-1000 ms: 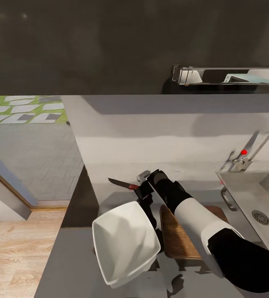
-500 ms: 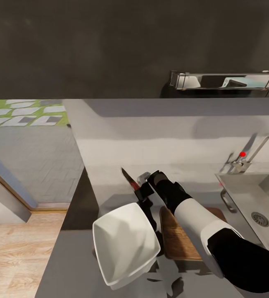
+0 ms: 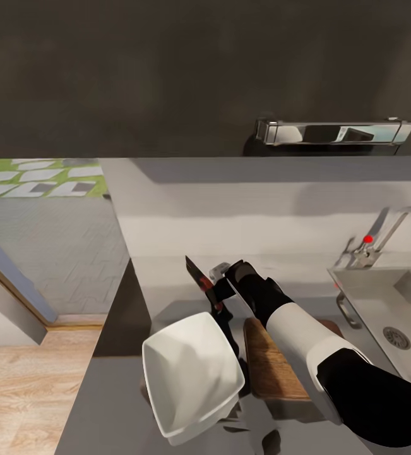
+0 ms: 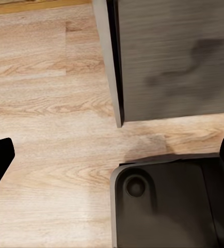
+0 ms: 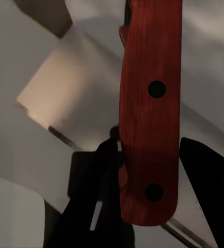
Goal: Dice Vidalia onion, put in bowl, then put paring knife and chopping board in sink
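Right gripper (image 3: 214, 291): fingers closed on the paring knife (image 3: 197, 275), red handle clamped between them in the right wrist view (image 5: 149, 119), dark blade angled up and away above the table (image 3: 123, 404), just beyond the bowl (image 3: 189, 373). Left gripper (image 4: 112, 155): fingers spread apart, holding nothing, hanging over the wooden floor (image 4: 45, 103) beside a grey cabinet side. Chopping board (image 3: 271, 363): lying on the table just beside the bowl, partly under the right arm. Sink (image 3: 382, 303): well apart to the right, drain visible, basin showing no onion. Progress, as judged: knife in hand, board and bowl staged; no onion or diced pieces are visible, so whether dicing has been done cannot be told; knife and board not yet in the sink.
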